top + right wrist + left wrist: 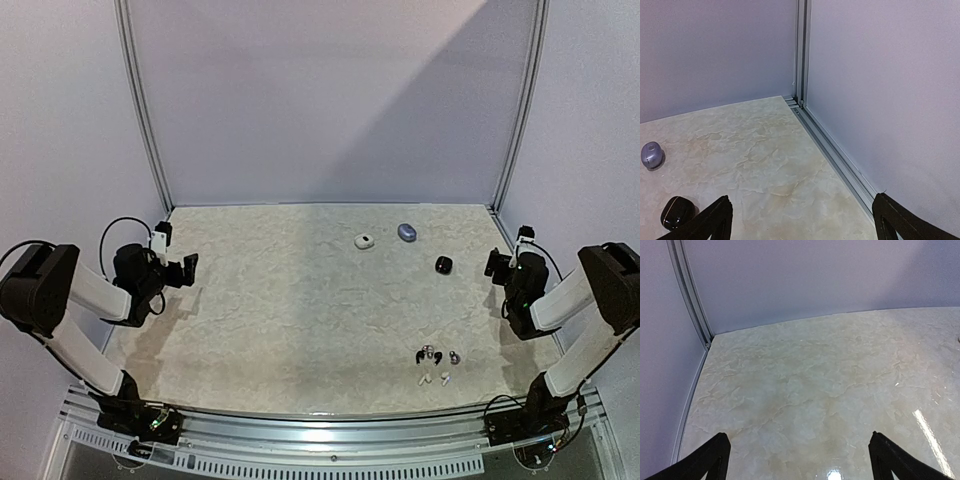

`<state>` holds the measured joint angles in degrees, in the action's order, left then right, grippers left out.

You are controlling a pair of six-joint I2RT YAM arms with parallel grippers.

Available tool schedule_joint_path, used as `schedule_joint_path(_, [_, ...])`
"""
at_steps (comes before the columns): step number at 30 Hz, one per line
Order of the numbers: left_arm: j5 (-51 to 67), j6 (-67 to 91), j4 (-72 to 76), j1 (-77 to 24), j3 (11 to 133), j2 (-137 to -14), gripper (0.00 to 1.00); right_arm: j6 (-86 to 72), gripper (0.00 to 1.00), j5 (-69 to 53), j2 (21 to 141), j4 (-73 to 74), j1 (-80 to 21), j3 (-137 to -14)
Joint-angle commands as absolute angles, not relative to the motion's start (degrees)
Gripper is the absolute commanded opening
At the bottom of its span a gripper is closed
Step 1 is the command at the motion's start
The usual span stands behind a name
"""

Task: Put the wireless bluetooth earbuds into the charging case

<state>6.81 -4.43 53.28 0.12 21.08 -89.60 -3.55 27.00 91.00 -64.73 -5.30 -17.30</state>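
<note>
Not begun: earbuds [433, 365] loose, nearer the table's front edge than right gripper [497, 263] (spread, empty); black charging case [444, 264] just left of it; left gripper [187, 270] spread, empty too

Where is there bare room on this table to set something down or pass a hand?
The widest bare stretch is the left and middle of the table, from the left pincer to the white case. A smaller free patch lies between the black case and the earbuds. Crowded: around those cases and the bluish case, and at the earbuds.
</note>
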Motion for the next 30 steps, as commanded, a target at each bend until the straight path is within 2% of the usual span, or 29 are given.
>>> schedule_joint_path(1, [6.2, -4.6, 54.1, 0.0, 21.5, -89.0, 0.99, -4.4, 0.99, 28.2, 88.9, -62.9, -5.4, -18.1])
schedule_joint_path(9, [6.0, -4.6, 53.5, 0.0, 21.4, -88.1, 0.99, -2.7, 0.99, 28.1, 89.0, -66.2, -6.0, -16.9])
schedule_joint_path(13, [7.2, -5.1, 36.1, -0.1, 27.4, -79.2, 0.99, -2.1, 0.99, 25.7, 87.2, -63.0, -6.1, -17.4])
schedule_joint_path(17, [9.8, -6.5, 32.1, -0.7, 31.2, -75.1, 0.99, -2.3, 0.99, 24.5, 78.3, -34.0, -6.3, -30.4])
schedule_joint_path(20, [10.7, -5.6, 26.2, -1.9, 37.0, -75.9, 0.99, -8.0, 0.98, 23.3, 77.6, -11.7, -6.2, -44.0])
schedule_joint_path(23, [5.9, -3.8, 21.0, -4.2, 42.8, -76.5, 0.99, -14.9, 0.92, 21.4, 82.2, 9.6, -7.0, -57.6])
schedule_joint_path(25, [6.3, -0.9, 11.0, -4.3, 49.3, -77.7, 0.99, -18.6, 0.86, 21.4, 86.4, 20.3, -8.3, -65.9])
schedule_joint_path(27, [6.4, 3.2, -2.0, -4.3, 57.2, -80.2, 0.99, -23.3, 0.84, 21.3, 91.7, 30.6, -9.7, -74.8])
schedule_joint_path(30, [9.2, 5.0, -9.2, -4.3, 60.3, -80.6, 0.99, -30.3, 0.84, 20.6, 99.7, 42.6, -12.3, -87.2])
